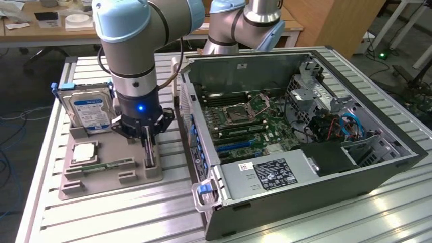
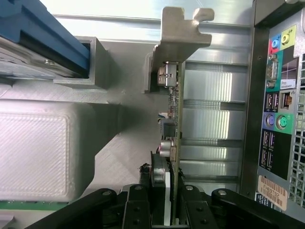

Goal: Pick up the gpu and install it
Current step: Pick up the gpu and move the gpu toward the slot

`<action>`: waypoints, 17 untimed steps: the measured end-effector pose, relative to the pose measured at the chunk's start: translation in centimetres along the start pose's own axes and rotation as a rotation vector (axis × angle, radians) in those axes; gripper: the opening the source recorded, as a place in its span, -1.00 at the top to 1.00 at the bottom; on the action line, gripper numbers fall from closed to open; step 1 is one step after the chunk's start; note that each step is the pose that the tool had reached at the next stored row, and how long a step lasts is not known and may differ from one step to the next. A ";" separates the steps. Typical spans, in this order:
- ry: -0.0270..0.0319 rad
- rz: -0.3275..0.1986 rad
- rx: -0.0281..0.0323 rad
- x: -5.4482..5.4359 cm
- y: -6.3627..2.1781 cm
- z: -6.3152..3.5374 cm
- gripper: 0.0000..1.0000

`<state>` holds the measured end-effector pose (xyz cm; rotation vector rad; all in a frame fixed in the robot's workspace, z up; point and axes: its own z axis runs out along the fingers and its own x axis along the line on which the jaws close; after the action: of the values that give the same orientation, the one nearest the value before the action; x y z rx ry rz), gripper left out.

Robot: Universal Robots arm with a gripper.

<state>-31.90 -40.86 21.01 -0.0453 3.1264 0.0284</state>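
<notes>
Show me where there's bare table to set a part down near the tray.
Bare slats of the table lie at the exterior view's lower left, bordered by the tray and the case, and at its lower right beside the case. Crowded: the strip between tray and case, where the gripper holds the gpu.

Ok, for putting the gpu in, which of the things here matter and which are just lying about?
In the job: the gpu, standing on edge in the grey tray; the gripper shut on it; the open computer case.
Lying about: the hard drive, the processor chip, the memory stick, all on that tray.
</notes>
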 end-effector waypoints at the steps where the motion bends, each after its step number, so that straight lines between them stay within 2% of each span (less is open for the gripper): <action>1: -0.0001 0.004 0.0001 0.0 0.00 0.00 0.43; 8: -0.0006 0.028 0.0004 0.0 0.00 0.01 0.43; 17: -0.0013 0.028 0.0001 0.0 0.01 -0.04 0.43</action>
<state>-31.90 -40.85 21.05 -0.0013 3.1257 0.0286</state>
